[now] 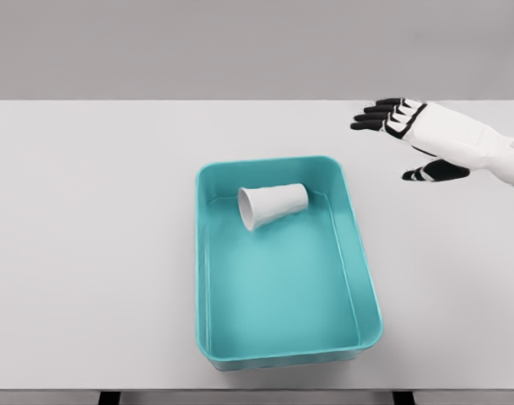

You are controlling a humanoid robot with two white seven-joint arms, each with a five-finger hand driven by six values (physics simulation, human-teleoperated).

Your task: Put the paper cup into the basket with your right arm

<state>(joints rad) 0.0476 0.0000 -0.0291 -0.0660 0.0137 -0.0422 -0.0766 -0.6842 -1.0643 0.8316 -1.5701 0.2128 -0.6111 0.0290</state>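
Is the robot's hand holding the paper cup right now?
No, the right hand hangs open and empty over the table, while the paper cup lies on its side in the basket.

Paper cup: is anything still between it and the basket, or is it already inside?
Nothing visible stands in the way. The paper cup already lies on its side inside the teal basket, near its far end. The right hand is open, off to the basket's right, holding nothing.
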